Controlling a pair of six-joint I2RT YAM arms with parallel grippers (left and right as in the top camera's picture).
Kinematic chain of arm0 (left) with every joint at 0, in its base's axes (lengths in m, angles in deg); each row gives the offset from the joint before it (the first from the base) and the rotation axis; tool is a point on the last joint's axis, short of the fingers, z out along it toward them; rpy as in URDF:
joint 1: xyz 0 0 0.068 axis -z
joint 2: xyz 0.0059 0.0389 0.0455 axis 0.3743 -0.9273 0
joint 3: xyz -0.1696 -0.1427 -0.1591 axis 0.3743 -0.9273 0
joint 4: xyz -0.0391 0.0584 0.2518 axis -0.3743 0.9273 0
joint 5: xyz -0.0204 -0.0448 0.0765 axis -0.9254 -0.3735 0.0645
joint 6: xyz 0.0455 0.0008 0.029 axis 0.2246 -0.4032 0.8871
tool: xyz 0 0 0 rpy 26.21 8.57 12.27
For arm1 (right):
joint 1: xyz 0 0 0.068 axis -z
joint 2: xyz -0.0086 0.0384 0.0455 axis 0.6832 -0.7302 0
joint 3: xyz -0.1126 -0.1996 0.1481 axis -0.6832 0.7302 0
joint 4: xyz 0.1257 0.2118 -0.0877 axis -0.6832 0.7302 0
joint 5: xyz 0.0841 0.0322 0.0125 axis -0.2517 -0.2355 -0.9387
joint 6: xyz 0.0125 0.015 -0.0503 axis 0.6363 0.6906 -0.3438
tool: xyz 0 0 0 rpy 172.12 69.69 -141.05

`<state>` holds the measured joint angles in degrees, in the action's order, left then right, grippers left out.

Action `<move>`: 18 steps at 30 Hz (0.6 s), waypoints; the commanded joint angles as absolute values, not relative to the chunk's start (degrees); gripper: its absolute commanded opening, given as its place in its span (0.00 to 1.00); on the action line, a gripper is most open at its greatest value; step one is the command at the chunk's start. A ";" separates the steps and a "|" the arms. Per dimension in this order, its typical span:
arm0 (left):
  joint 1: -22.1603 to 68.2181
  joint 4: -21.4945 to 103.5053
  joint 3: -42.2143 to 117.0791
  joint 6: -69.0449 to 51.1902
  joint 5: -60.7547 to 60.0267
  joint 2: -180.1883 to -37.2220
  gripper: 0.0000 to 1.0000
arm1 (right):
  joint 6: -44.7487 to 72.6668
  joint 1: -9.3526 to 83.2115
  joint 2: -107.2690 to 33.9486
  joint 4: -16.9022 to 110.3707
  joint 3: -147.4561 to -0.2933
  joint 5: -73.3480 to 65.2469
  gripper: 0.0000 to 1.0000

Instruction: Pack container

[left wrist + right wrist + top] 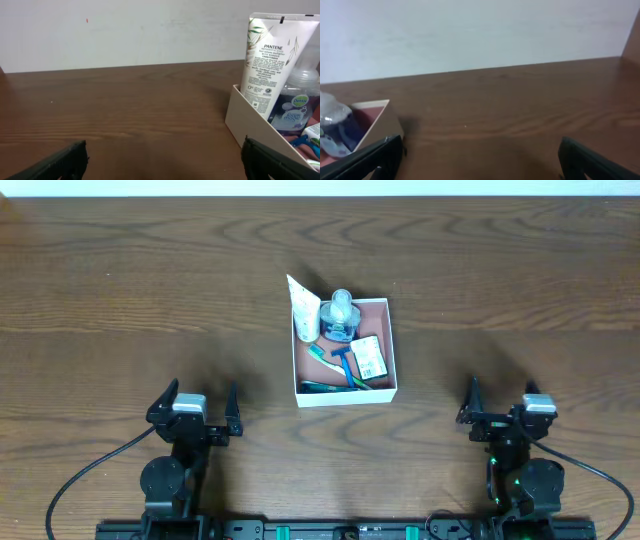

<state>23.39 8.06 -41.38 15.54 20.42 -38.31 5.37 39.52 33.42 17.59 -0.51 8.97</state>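
Observation:
The container (389,312), a square shallow white box with a pinkish-brown floor, stands in the middle of the table. In it are a white Pantene tube (305,311), a clear bottle with a blue label (340,318), a blue razor (347,364), a green toothbrush (321,356) and a small white packet (369,357). My left gripper (196,413) is open and empty at the front left, well clear of the container. My right gripper (503,408) is open and empty at the front right. The left wrist view shows the container's wall (250,120), the tube (267,60) and the bottle (295,102).
The brown wooden table (120,280) runs to a pale wall at the back. The right wrist view shows the container's corner (379,120) and the bottle (335,127) at far left, with bare wood ahead. Black cables trail from both grippers.

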 commanded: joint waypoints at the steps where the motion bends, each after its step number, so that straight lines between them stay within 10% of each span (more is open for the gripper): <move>1: 23.63 10.24 -42.21 15.69 19.96 -38.42 0.98 | 0.87 39.06 33.84 17.96 -0.27 8.03 0.99; 18: 23.63 10.24 -42.21 15.69 19.96 -38.42 0.98 | 0.19 39.06 33.84 17.83 -0.29 8.07 0.99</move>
<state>23.39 8.06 -41.38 15.54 20.42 -38.31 1.06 39.52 33.42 17.65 -0.51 8.48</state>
